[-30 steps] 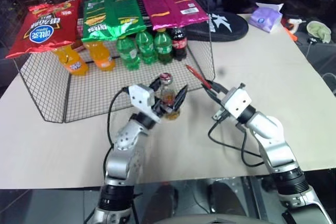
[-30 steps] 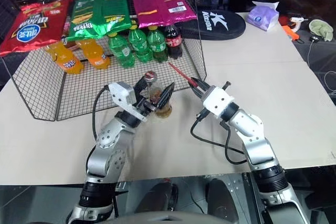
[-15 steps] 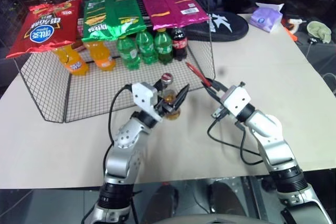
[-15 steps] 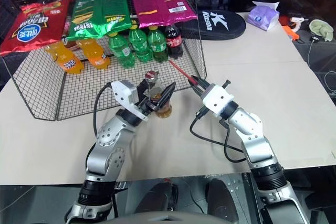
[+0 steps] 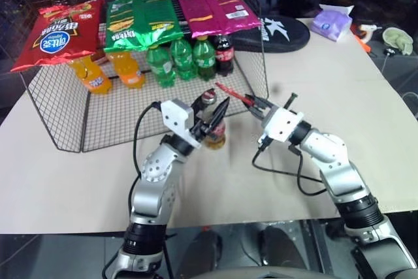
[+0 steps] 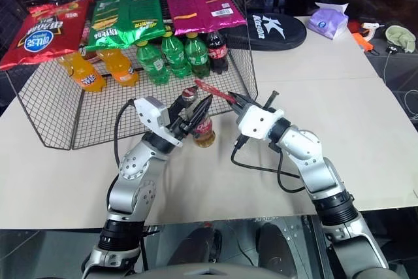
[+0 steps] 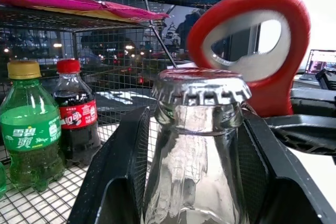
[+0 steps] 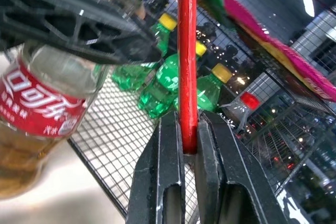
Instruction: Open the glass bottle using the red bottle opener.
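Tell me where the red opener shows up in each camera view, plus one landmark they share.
Left eye: opener centre, head by the bottle cap.
Right eye: centre, held by the right gripper.
Left wrist: ring head behind the cap.
Right wrist: edge-on, rising from the fingers.
Shared landmark: the glass bottle.

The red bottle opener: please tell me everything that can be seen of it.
The red bottle opener is flat, glossy red, plastic-looking, with a ring-shaped head around a pale opening. The right hand clamps its thin handle edge-on. Its head stands just behind the red cap of the glass bottle, which the left hand grips.
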`<state>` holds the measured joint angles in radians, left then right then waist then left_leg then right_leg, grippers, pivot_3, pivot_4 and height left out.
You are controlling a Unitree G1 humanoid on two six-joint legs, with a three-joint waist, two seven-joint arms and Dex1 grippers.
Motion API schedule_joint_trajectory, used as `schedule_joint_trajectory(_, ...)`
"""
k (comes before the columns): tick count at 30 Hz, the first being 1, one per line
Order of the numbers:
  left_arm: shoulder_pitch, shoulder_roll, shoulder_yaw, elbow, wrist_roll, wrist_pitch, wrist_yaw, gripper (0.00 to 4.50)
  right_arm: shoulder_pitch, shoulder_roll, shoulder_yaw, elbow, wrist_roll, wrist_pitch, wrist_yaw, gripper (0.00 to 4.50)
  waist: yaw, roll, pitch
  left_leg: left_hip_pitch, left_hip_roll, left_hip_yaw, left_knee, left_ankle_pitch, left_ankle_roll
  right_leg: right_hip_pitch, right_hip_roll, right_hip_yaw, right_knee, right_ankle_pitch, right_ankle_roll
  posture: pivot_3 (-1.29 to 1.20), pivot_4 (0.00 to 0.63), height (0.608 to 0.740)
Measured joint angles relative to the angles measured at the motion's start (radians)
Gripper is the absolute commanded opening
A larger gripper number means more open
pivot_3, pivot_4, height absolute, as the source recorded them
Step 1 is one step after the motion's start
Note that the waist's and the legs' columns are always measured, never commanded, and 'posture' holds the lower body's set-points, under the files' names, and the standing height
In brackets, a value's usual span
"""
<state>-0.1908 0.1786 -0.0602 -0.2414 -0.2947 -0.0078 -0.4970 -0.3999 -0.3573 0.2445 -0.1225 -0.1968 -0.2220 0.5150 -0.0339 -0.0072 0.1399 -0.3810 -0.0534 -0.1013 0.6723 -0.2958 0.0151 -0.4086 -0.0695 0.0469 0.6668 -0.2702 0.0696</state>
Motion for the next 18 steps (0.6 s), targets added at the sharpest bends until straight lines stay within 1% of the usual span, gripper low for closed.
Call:
schedule_joint_trajectory(8,0.005,0.018,-0.006,0.007,-0.002,-0.001,-0.011,1.68,-0.048,0.004,0.032,0.064,-0.086,-0.069,-0.038,0.0,0.0,0.002,-0.003,0.002,0.0,0.0,0.0,0.0,0.0,0.001,0.0,0.0,0.0,0.0,0.0,0.0,0.15,0.74)
schedule_joint_trajectory(18,-0.005,0.026,-0.001,0.007,-0.019,0.03,-0.022,1.68,-0.079,-0.025,0.054,0.152,-0.274,-0.27,-0.204,0.0,0.0,0.004,-0.007,0.003,0.0,0.0,0.0,0.0,0.0,0.003,0.0,0.0,0.0,0.0,0.0,0.0,0.15,0.74)
